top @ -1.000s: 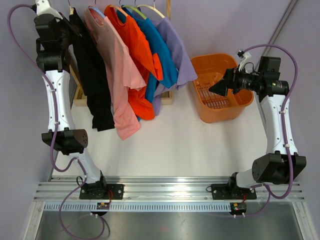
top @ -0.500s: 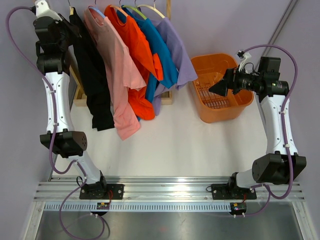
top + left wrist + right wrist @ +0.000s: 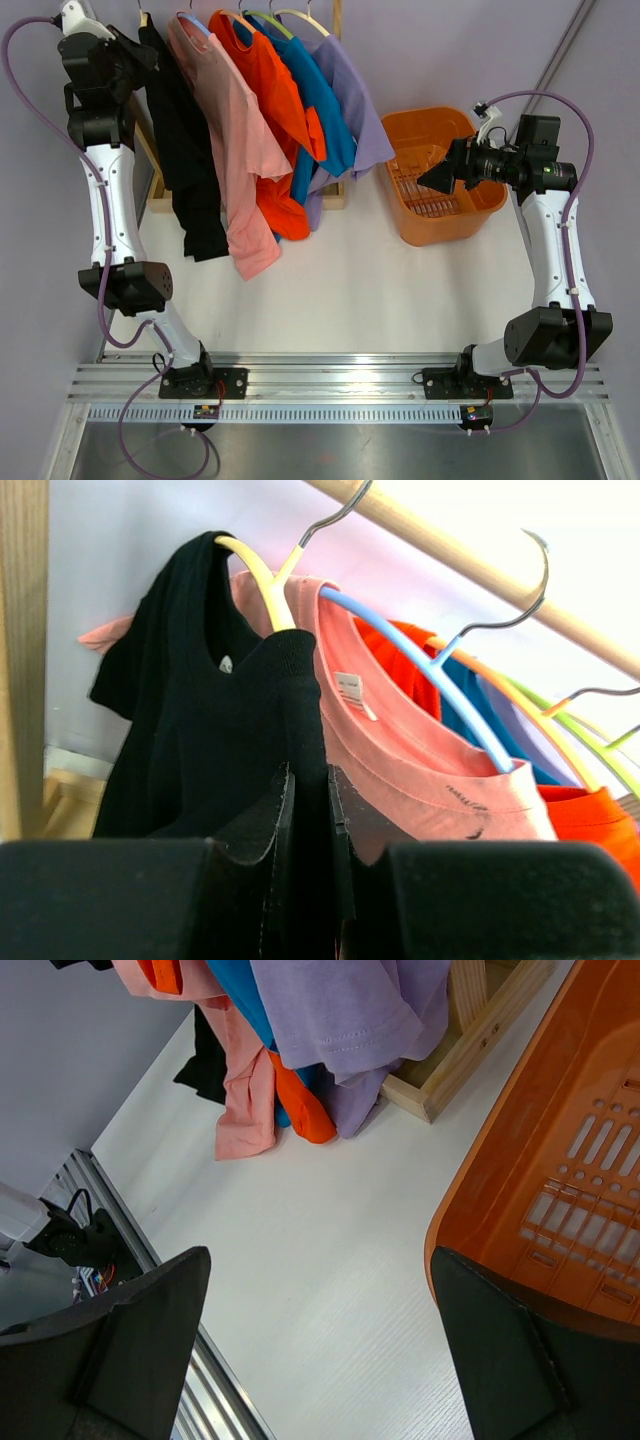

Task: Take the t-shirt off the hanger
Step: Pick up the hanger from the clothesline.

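Left hand [image 3: 141,56] at black t-shirt [image 3: 186,150] shoulder

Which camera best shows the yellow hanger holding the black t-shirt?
Left wrist: the yellow plastic hanger and wire hook show close, above the black t-shirt. Top external gives only a sliver; right wrist misses it.

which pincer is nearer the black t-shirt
Left. The left pincer is shut on the black t-shirt near its collar; the right pincer hangs open by the orange basket, well apart.

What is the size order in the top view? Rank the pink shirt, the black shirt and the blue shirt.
1. pink shirt
2. black shirt
3. blue shirt, mostly covered by its neighbours
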Robot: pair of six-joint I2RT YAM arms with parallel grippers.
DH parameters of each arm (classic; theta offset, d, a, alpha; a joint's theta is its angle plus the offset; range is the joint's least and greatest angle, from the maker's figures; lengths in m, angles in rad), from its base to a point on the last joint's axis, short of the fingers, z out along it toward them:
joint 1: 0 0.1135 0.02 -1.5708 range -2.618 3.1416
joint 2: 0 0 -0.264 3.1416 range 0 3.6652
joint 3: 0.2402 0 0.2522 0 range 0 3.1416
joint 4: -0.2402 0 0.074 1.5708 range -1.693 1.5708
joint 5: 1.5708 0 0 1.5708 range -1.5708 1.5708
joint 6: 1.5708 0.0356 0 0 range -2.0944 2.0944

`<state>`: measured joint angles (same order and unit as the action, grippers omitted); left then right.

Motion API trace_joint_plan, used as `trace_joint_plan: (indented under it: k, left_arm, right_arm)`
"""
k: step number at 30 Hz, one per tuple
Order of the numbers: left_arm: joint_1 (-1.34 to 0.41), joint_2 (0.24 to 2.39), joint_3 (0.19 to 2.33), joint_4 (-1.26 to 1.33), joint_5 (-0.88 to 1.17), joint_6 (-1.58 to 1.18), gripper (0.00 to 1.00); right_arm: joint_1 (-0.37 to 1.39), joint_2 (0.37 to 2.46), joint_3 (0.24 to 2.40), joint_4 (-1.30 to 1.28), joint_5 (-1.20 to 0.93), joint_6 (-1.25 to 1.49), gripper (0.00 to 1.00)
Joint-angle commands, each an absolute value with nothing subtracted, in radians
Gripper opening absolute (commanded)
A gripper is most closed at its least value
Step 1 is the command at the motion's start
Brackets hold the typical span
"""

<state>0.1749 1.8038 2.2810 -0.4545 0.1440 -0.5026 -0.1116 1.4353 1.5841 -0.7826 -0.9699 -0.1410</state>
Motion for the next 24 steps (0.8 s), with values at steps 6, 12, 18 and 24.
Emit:
trace_joint_plan:
  k: [6, 12, 18, 24]
  left_arm:
    - [0.189, 1.809, 2.387, -0.110, 0.232, -0.600, 0.00]
    - [0.193, 1.810, 2.382, -0.074, 0.242, -0.633, 0.00]
    - [0.199, 1.838, 2.414, -0.052, 0.250, -0.678, 0.00]
    - [0.201, 1.842, 2.418, -0.011, 0.262, -0.722, 0.00]
  right_arm:
    - [-0.117, 1.405, 1.580, -0.755, -0.994, -0.138, 0.99]
    - [-0.115, 1.401, 1.571, -0.756, -0.992, -0.146, 0.99]
    - [-0.117, 1.399, 1.568, -0.756, -1.000, -0.150, 0.99]
    - [-0.117, 1.396, 1.563, -0.755, -1.000, -0.153, 1.00]
